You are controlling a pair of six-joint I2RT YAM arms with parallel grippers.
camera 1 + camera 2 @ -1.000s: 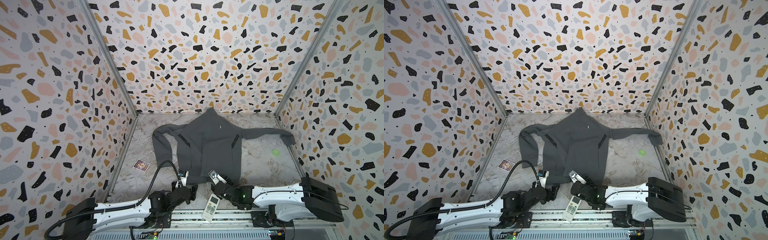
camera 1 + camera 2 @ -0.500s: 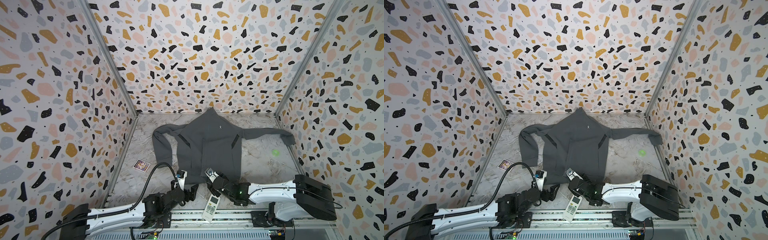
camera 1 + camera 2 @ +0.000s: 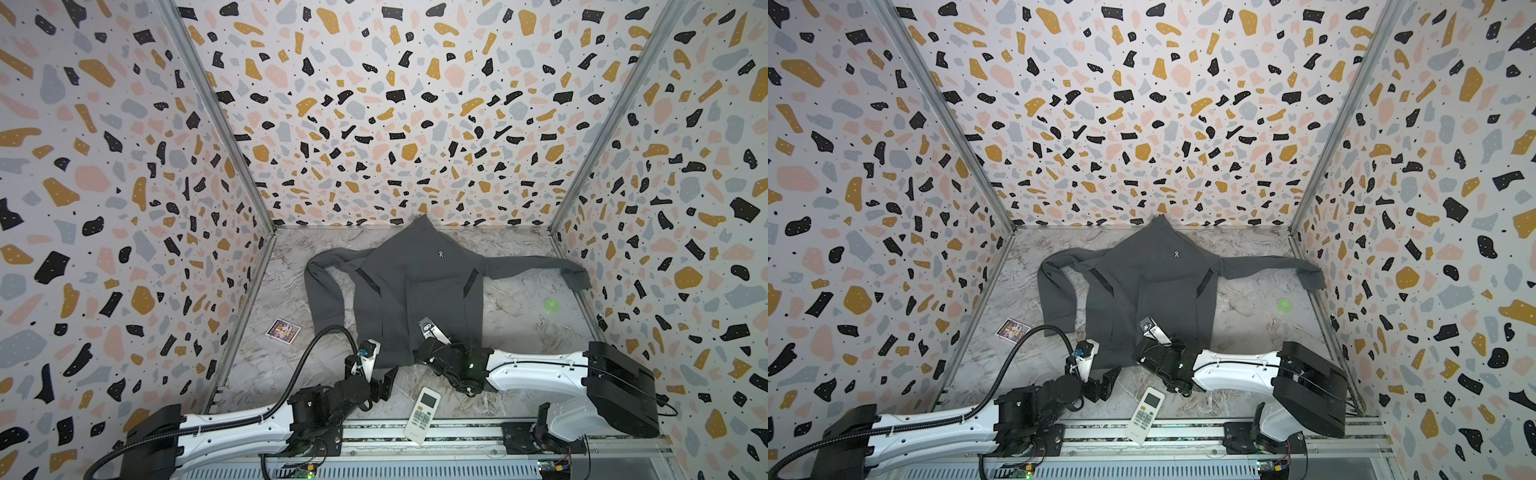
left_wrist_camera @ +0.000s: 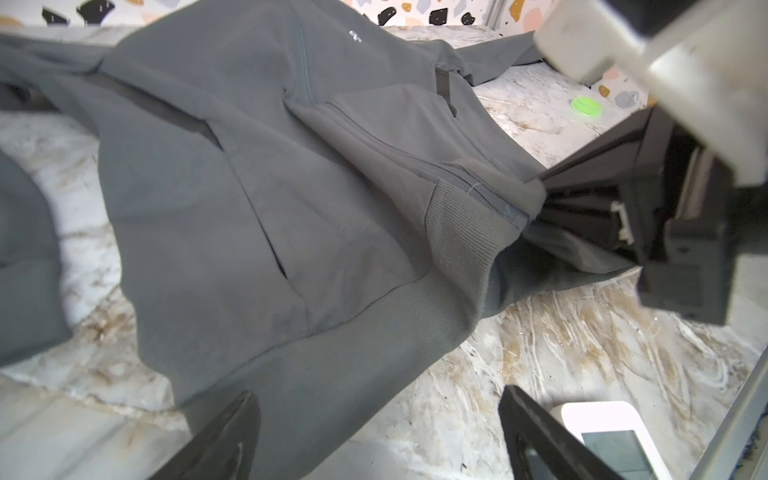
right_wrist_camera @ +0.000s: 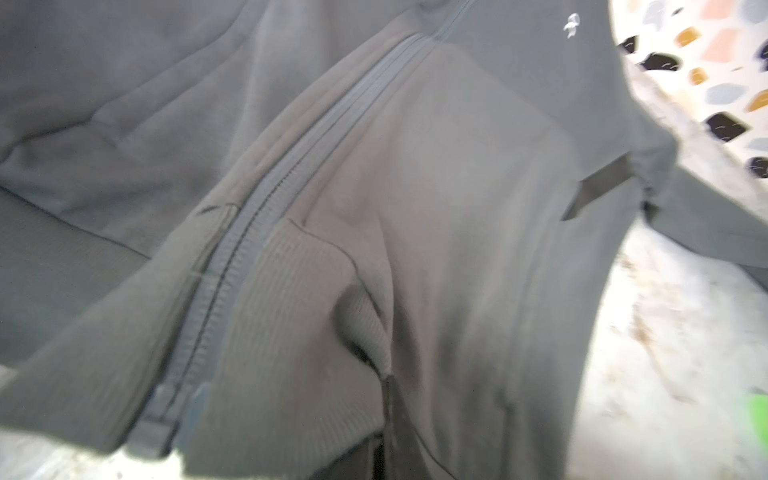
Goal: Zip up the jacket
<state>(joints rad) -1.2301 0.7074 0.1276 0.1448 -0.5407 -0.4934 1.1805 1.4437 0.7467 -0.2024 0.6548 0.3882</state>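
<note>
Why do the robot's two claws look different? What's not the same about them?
The left gripper is wide open and grips nothing; the right gripper is shut, pinching the jacket at its bottom hem. The left gripper is off to the side of the zip; the right gripper is close beside the zip's lower end, with cloth bunched at its tips. Both have black fingers, and both are at the jacket's near edge.

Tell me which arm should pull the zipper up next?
Left, I think. The right tool is shut on the jacket hem beside the zip, so it is busy. The left tool is open, empty, and sits just in front of the hem, near the slider at the zip's bottom.
</note>
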